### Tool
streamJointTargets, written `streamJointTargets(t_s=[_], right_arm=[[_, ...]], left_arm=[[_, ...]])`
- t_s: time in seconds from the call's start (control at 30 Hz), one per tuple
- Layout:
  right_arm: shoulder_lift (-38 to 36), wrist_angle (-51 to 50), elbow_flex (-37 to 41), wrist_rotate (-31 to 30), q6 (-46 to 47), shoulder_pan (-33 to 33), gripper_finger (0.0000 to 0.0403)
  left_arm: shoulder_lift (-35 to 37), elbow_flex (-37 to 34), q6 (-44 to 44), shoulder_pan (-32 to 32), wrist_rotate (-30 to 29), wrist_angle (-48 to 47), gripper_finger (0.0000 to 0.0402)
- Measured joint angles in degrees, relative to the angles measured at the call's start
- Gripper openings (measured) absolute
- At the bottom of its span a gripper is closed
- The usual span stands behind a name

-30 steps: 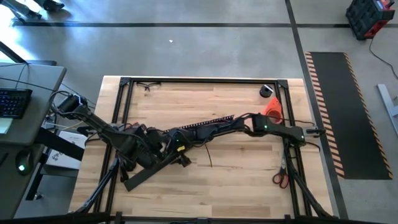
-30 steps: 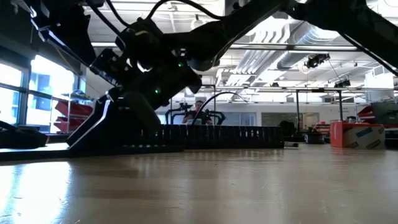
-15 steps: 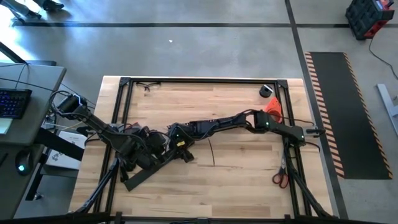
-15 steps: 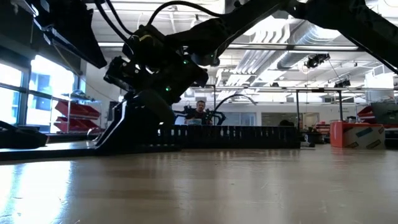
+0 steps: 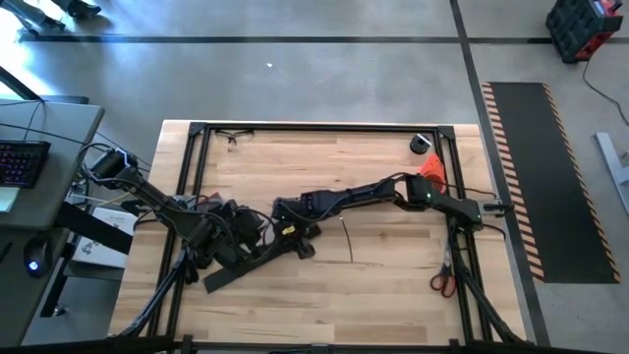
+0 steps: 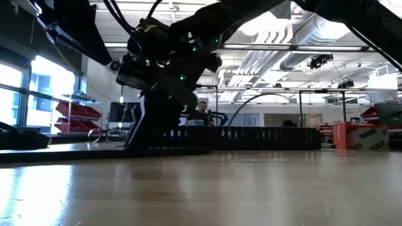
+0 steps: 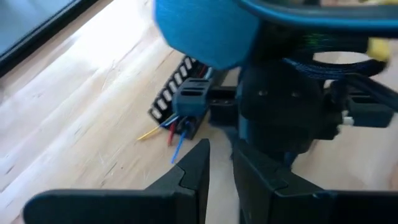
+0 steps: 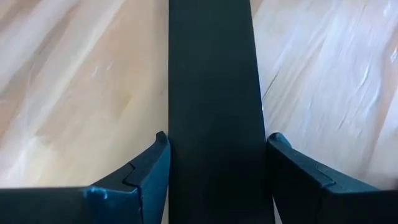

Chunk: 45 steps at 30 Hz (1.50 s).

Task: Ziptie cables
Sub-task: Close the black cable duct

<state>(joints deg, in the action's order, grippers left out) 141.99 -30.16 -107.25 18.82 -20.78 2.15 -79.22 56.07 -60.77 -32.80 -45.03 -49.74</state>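
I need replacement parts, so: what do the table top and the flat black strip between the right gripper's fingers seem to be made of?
The pale table top looks like wood with a smooth finish: long grain streaks and board seams show, with a soft sheen. The flat black strip looks like matte plastic, though that is uncertain: it is even, dark, without grain or glare. The right gripper straddles it, fingers at both edges.

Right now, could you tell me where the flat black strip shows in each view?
High view: the black strip lies slanted, lower left of the table's middle.
Low view: probably the flat dark band at left.
Left wrist view: not made out.
Right wrist view: fills the centre.
Shared landmark: the right gripper straddling it.
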Motion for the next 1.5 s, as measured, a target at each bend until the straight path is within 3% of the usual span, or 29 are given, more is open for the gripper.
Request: streamJointTargets(t_s=[0.4, 0.53, 0.8, 1.0, 1.2, 1.5], right_arm=[[-6.76, -8.97, 0.83, -9.55, 2.43, 4.14, 0.0201], [-7.42, -8.36, 0.61, -12.21, 1.79, 4.79, 0.0163], [-7.56, 1.01, 7.21, -11.69, 2.9, 5.88, 0.0102], [-8.27, 1.18, 10.76, -11.66, 5.43, 6.9, 0.0042], [-9.02, -3.72, 11.26, -11.18, 9.74, 8.38, 0.0007], [-12.8, -16.35, 13.59, -8.74, 16.78, 10.72, 0.0]], left_arm=[[0.0, 0.0, -0.1, -0.02, -3.4, 0.14, 0.005], [0.0, 0.0, -0.17, -0.04, -3.72, 0.26, 0.005], [0.0, 0.0, -0.13, -0.04, -4.44, 0.36, 0.005], [0.0, 0.0, -0.13, -0.28, -5.06, 0.37, 0.005], [0.0, 0.0, -0.11, -0.28, -5.2, 0.37, 0.005], [0.0, 0.0, -0.04, -0.31, -5.69, 0.38, 0.005]])
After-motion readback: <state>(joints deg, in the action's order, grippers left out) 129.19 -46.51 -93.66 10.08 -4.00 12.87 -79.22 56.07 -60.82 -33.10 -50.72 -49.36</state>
